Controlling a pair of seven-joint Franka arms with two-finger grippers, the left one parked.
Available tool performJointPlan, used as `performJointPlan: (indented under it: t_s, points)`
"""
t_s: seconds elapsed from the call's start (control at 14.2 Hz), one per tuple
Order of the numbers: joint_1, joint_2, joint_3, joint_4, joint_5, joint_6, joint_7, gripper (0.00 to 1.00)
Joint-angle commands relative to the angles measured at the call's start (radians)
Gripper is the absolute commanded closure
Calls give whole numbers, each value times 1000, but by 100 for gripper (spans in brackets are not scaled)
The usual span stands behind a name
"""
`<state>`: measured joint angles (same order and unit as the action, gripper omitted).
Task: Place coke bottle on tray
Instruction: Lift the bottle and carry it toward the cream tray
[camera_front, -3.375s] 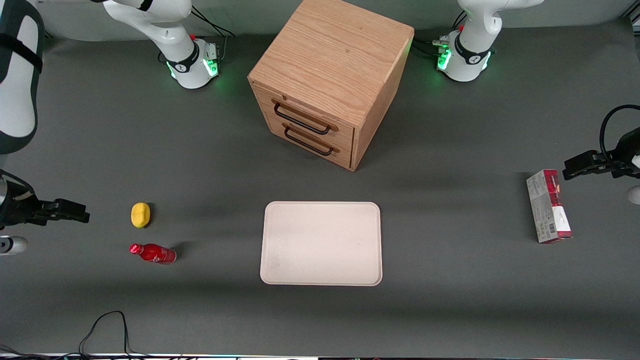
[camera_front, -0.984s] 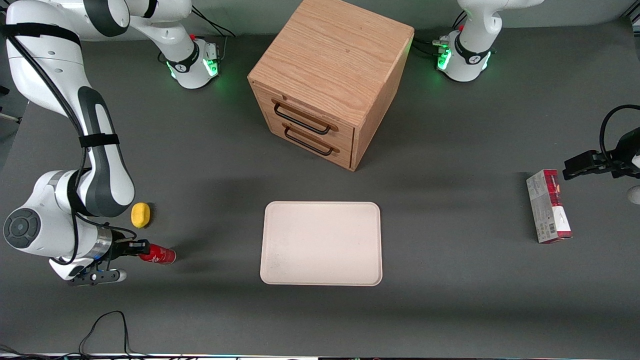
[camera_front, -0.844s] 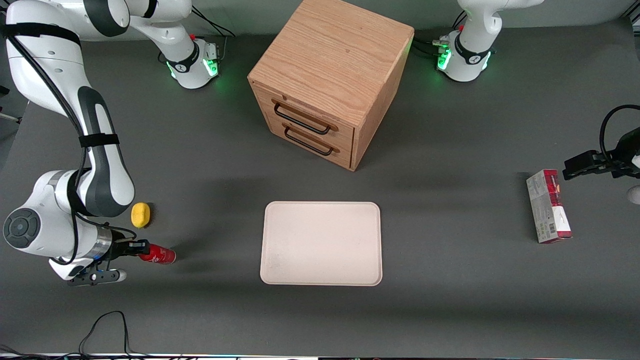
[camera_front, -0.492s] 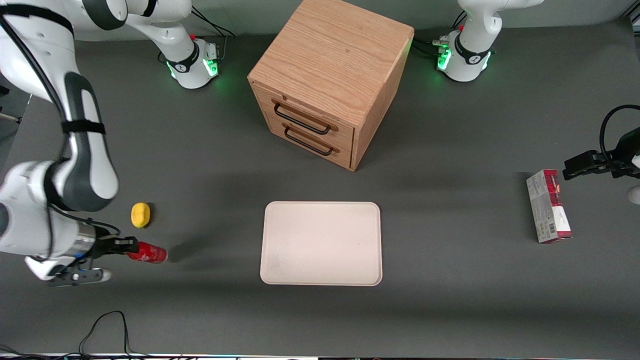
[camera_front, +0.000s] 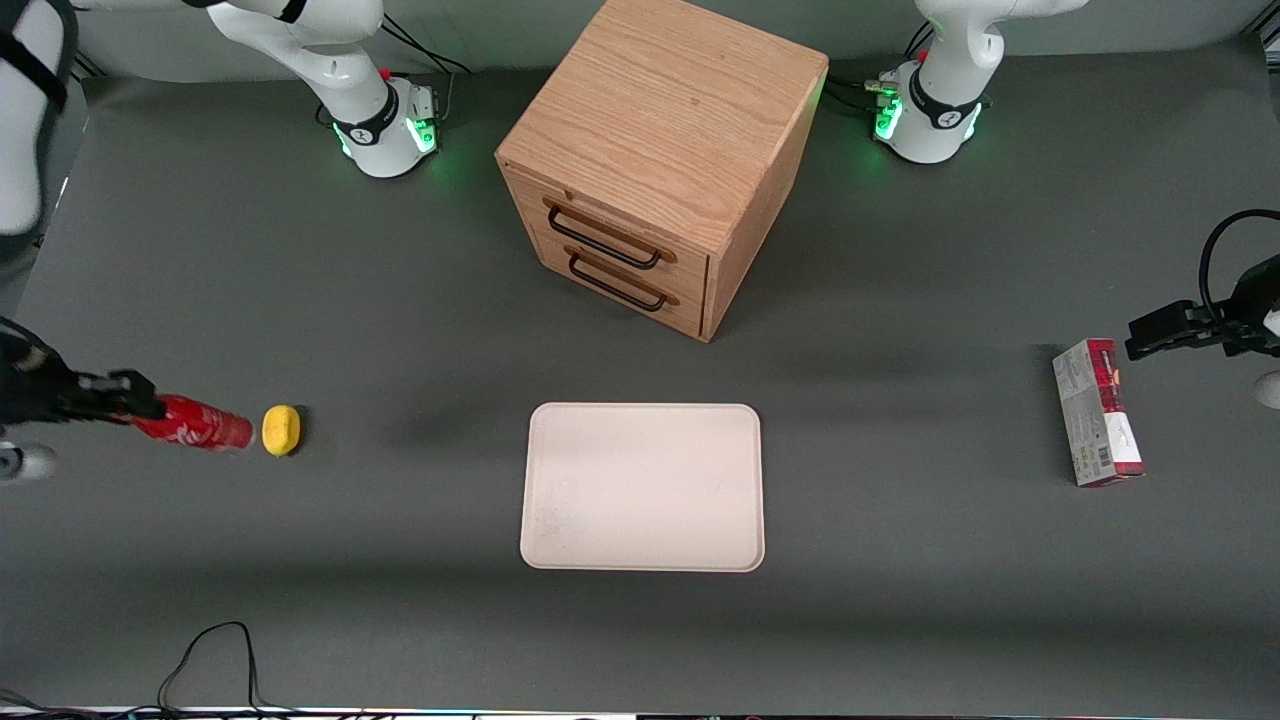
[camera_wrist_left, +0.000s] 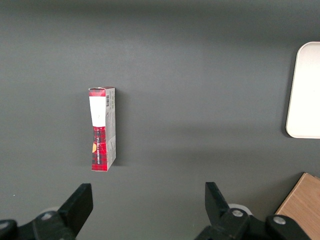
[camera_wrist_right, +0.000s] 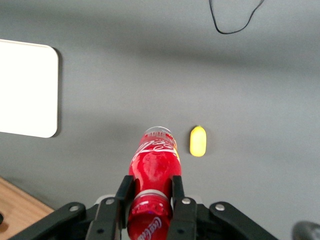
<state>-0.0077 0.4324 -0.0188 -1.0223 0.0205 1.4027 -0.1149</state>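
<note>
The red coke bottle (camera_front: 195, 424) hangs above the table at the working arm's end, held by its neck. My gripper (camera_front: 128, 405) is shut on it; in the right wrist view both black fingers (camera_wrist_right: 124, 191) press the neck of the coke bottle (camera_wrist_right: 154, 165), whose base points away from the gripper (camera_wrist_right: 150, 192). The cream tray (camera_front: 642, 487) lies flat mid-table in front of the wooden drawer box, with nothing on it. A corner of the tray (camera_wrist_right: 27, 90) shows in the right wrist view.
A yellow lemon-like object (camera_front: 281, 430) lies on the table just beside the bottle's base, also seen to the right of the bottle's base in the right wrist view. The wooden two-drawer box (camera_front: 655, 160) stands farther from the front camera than the tray. A red-and-grey carton (camera_front: 1097, 412) lies toward the parked arm's end.
The gripper closed on the bottle's neck where it lay, then lifted it and carried it outward and away from the front camera, level with the lemon.
</note>
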Motion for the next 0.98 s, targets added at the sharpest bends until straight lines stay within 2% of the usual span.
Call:
performJointPlan:
  t_s: [0.0, 0.14, 0.21, 0.42, 0.7, 0.91]
  points:
    - [17, 0, 22, 33, 9, -7, -20, 86]
    - [79, 20, 59, 63, 6, 18, -8, 86]
    - [148, 35, 54, 64, -2, 57, -3, 86]
    - [319, 65, 56, 68, -76, 108, 35, 86]
    - [452, 74, 57, 70, -79, 130, 70, 86]
    - [474, 101, 56, 68, -79, 171, 75, 86]
